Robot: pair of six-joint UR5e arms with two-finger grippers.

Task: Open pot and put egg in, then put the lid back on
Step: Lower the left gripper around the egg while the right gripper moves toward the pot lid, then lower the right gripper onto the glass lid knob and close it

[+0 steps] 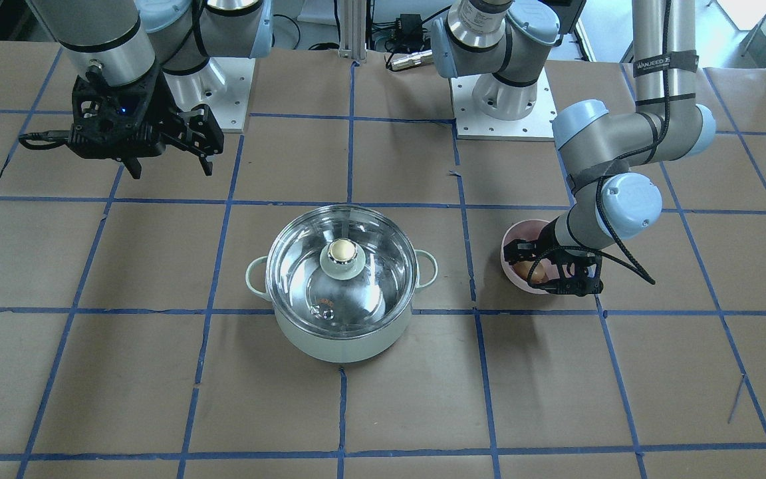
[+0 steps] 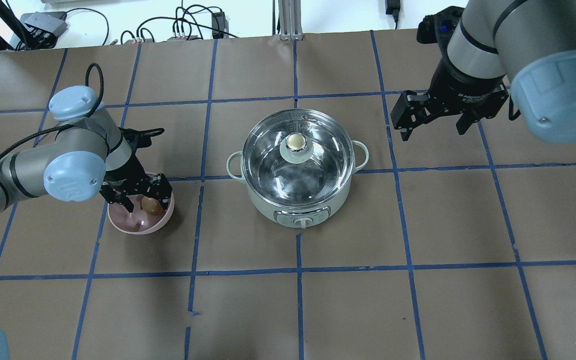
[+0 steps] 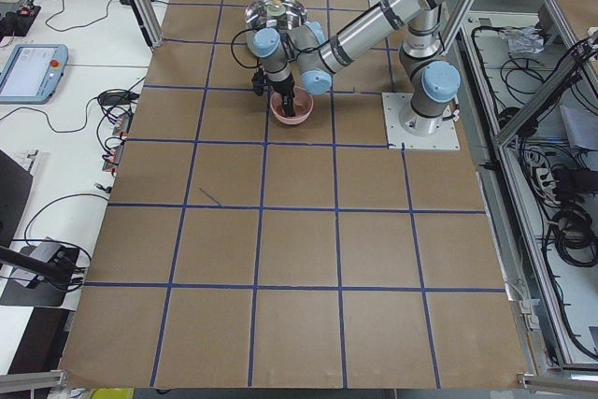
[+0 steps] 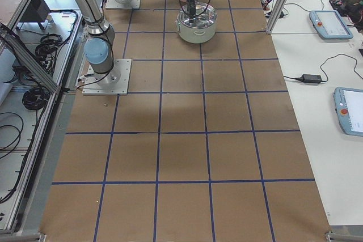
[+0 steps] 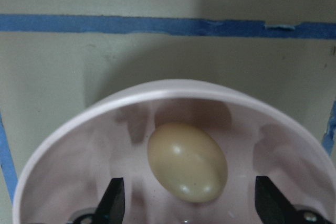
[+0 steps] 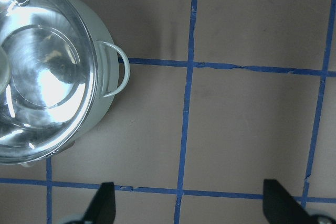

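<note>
**Left gripper open around the egg; pot lidded**

The left gripper [image 2: 146, 200] points down into a pink bowl [image 2: 138, 231]. Its jaws are spread wide, and both tips are below the bowl's rim. The egg [image 5: 187, 162] lies between the jaws on the bowl's floor. In the wrist view there is a clear gap on each side of it, so neither jaw touches it. The bowl sits right under this gripper on the brown table [image 2: 418, 225].

Further out, on this gripper's right, stands the pot [image 2: 268, 207]. It is well apart from the bowl. The lid [image 2: 295, 150] sits level on the pot's rim, knob up, and the steel inside shows through the glass.

The right gripper [image 2: 432, 134] hangs above the table beyond the pot, and its jaws are also wide apart, holding nothing. Bare table lies beneath it. The pot is off to its left, and one loop handle faces it. The pot stands between the two grippers.
</note>
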